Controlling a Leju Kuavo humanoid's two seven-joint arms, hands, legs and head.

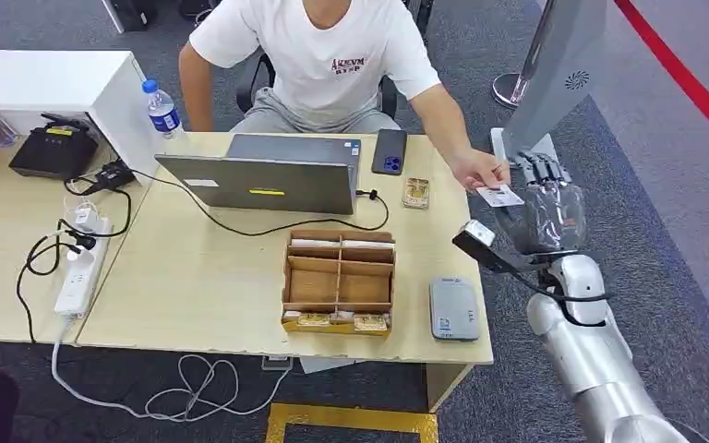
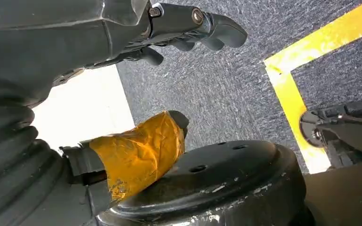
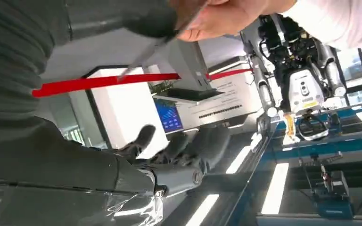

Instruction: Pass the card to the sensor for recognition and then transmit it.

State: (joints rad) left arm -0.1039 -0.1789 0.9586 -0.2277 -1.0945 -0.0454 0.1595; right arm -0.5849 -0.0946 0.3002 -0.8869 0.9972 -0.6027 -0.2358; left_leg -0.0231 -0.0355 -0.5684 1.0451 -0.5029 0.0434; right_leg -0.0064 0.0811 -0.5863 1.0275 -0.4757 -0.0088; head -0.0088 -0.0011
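Note:
A seated person's hand (image 1: 476,170) holds a white card (image 1: 499,196) over the table's right edge, right against my raised right hand (image 1: 546,205). In the right wrist view the card (image 3: 147,59) shows edge-on, pinched by the person's fingers (image 3: 219,19) beside my thumb. My fingers (image 3: 184,157) lie spread well apart from it, so I have no grip on the card. The grey card sensor (image 1: 453,309) lies flat near the table's front right corner. My left hand (image 2: 122,33) hangs over the carpet with a tape-wrapped thumb (image 2: 139,153), holding nothing.
A wooden compartment box (image 1: 339,281) stands left of the sensor. Behind it are a laptop (image 1: 263,175), a phone (image 1: 390,151) and a small card holder (image 1: 415,192). A bottle (image 1: 161,109), a power strip (image 1: 83,263) and cables are on the left. A grey kiosk stand (image 1: 554,65) rises beyond my right hand.

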